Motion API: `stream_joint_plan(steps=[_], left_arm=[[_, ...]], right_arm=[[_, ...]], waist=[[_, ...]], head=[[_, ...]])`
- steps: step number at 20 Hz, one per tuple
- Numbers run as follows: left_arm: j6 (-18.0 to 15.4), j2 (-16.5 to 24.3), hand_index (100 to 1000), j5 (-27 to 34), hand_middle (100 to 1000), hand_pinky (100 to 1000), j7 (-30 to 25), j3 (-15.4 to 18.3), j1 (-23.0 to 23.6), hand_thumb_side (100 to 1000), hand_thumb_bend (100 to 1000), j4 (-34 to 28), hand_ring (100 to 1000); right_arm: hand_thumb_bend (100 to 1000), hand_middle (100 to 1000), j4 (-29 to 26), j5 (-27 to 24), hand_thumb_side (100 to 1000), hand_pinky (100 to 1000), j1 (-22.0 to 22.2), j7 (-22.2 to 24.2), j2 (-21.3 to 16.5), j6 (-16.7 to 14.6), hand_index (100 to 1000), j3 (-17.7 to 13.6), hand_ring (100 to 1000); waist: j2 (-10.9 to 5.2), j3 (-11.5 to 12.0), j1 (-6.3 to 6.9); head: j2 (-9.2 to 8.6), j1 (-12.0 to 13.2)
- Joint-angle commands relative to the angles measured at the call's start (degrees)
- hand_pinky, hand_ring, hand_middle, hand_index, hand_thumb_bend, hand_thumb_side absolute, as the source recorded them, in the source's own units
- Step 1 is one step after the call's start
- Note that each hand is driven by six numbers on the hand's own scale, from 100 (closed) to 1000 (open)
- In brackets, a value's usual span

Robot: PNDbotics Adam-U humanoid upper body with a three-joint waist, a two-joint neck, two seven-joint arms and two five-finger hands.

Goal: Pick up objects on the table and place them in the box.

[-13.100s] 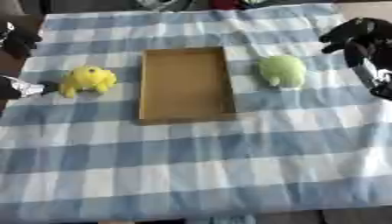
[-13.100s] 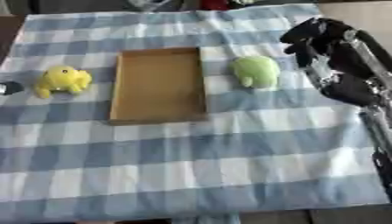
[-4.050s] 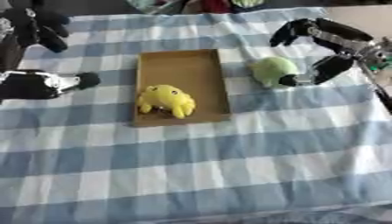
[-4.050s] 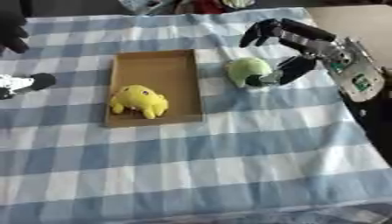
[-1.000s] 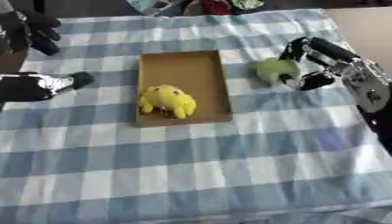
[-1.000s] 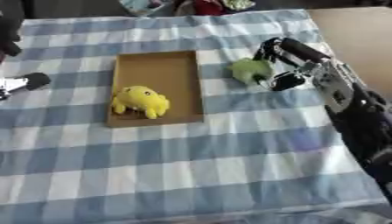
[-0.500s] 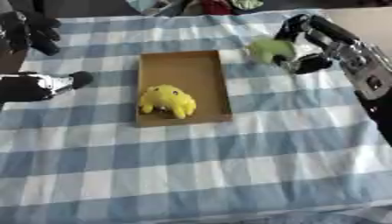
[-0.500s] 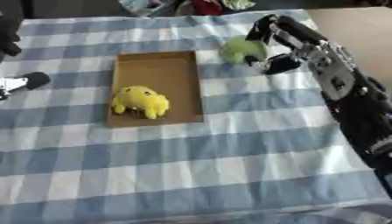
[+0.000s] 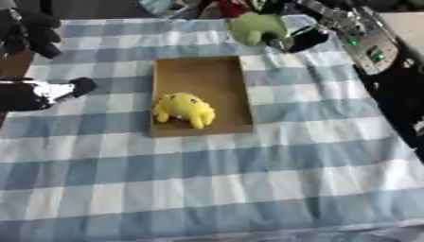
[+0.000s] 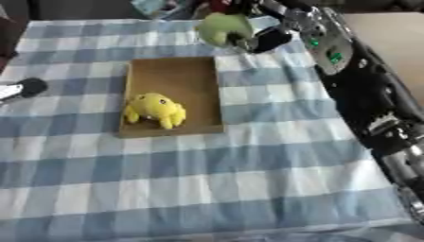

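Observation:
A yellow plush toy (image 9: 185, 108) lies in the near half of the open cardboard box (image 9: 201, 71) on the blue checked cloth. My right hand (image 9: 291, 36) is shut on a green plush toy (image 9: 255, 27) and holds it in the air above the cloth, just beyond the box's far right corner. My left hand (image 9: 26, 30) hangs at the far left edge with its fingers curled round nothing, well away from the box.
My right forearm (image 10: 331, 47) runs along the right side of the table. My left thumb lies over the cloth's left edge. Coloured items (image 9: 178, 6) sit beyond the far edge. The near half of the cloth (image 9: 215, 189) holds nothing.
My right hand has lifted the green toy off the cloth and carried it up and left toward the box's far end. The yellow toy has moved from the cloth into the box, and my left hand has risen and shifted.

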Motion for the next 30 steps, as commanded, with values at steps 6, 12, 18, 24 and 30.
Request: stream_joint_plan(steps=[6, 12, 18, 24, 30], left_arm=[[-0.10, -0.11, 712, 0.70, 540, 584, -0.95, -0.45, -1.78, 210, 803, -2.06, 542], [-0.09, -0.87, 711, 0.98, 539, 583, -1.43, -0.99, -2.25, 211, 806, -2.83, 558], [-0.08, -1.53, 711, 1.13, 539, 583, -1.67, -1.23, -2.32, 213, 809, -3.40, 560], [0.00, -1.60, 711, 1.05, 539, 582, -1.61, -1.13, -2.06, 214, 813, -3.57, 561], [0.02, -1.48, 710, 0.89, 538, 581, -0.97, -0.51, -1.44, 213, 814, -3.60, 561]], right_arm=[[100, 581, 5.66, 3.97, 100, 586, -2.20, 2.69, 3.91, -1.31, 642, -1.81, 631], [100, 625, 8.94, 6.97, 211, 622, -2.33, 2.72, 6.72, -1.71, 701, -2.73, 673], [202, 688, 9.01, 8.75, 437, 654, -2.40, 1.18, 8.21, -2.07, 771, -2.35, 719], [347, 825, 6.09, 10.16, 548, 751, -2.16, 3.14, 8.25, -3.29, 838, -0.62, 830], [307, 841, 1.33, 7.30, 504, 762, -1.47, 2.81, 6.37, -3.62, 842, 0.12, 846]], waist=[[-0.69, 1.23, -0.02], [-0.45, 1.97, 0.00], [-0.42, 1.99, 0.09], [-0.38, 1.63, 0.08], [-0.18, 0.91, 0.19]], head=[[-0.46, -1.44], [-0.89, -2.09], [-0.89, -2.20], [-0.97, -1.92], [-1.20, -1.19]])
